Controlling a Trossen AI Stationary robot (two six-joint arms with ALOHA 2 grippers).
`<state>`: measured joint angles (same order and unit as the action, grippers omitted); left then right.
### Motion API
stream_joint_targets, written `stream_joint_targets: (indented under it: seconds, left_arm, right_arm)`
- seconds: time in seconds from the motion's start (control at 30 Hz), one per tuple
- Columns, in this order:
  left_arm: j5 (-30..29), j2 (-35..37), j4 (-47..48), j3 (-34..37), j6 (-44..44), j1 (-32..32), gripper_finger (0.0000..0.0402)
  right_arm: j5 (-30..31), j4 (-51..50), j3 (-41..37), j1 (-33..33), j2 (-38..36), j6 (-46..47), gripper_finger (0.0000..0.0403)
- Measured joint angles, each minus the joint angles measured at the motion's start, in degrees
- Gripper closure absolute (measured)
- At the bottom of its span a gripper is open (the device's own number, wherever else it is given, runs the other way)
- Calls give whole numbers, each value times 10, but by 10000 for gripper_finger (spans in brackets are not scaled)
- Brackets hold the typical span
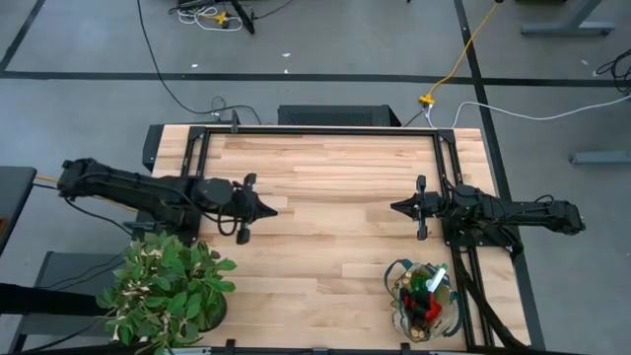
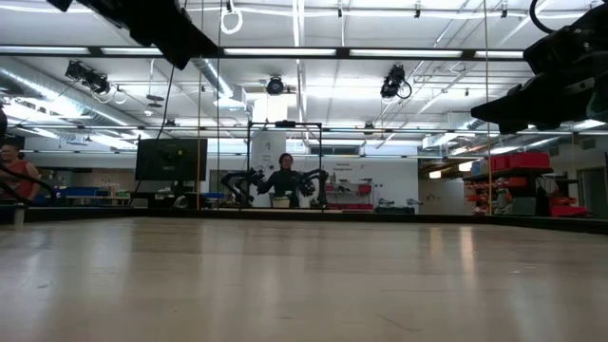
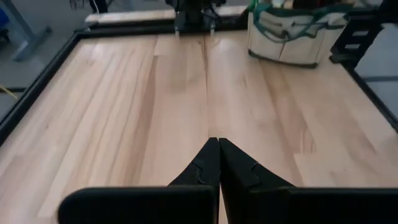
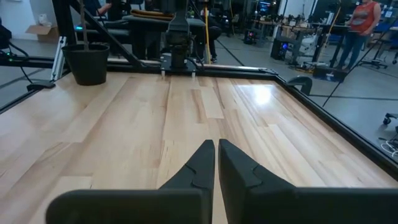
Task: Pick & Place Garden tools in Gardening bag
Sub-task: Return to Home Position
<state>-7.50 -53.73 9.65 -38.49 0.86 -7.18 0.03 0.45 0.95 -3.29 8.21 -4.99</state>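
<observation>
The garden tools (image 1: 426, 292) inside the gardening bag (image 1: 398, 268) were too small for me to tell apart; my left wrist view cropped its top.

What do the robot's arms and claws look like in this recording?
Left arm and right arm are dark, near black, jointed, with black cables looped alongside. Left claw and right claw each have two matte black fingers tapering to a point.

Light wooden tabletop (image 1: 325, 197) in a black frame, gardening bag (image 3: 283, 46) standing near its right-arm-side corner, leafy potted plant (image 1: 168, 286) at the neighbouring left-arm-side corner
</observation>
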Motion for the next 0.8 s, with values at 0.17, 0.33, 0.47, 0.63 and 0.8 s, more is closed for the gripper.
stream_joint_targets:
  seconds: [0.17, 0.33, 0.47, 0.63, 0.8]
  left_arm:
    - [-18, 51, -23, 48, 0, 0, 399]
    - [-26, 102, -27, 80, 3, 0, 399]
    - [-26, 145, -28, 108, 0, 0, 399]
    - [-15, 200, -73, 162, 0, 0, 399]
    - [-5, 244, -159, 221, -1, 0, 399]
  right_arm:
    - [0, 0, 0, 0, 0, 0, 378]
    - [0, 0, 0, 0, 0, 0, 378]
    - [0, 0, 0, 0, 0, 0, 378]
    - [0, 0, 0, 0, 0, 0, 378]
    - [0, 0, 0, 0, 0, 0, 378]
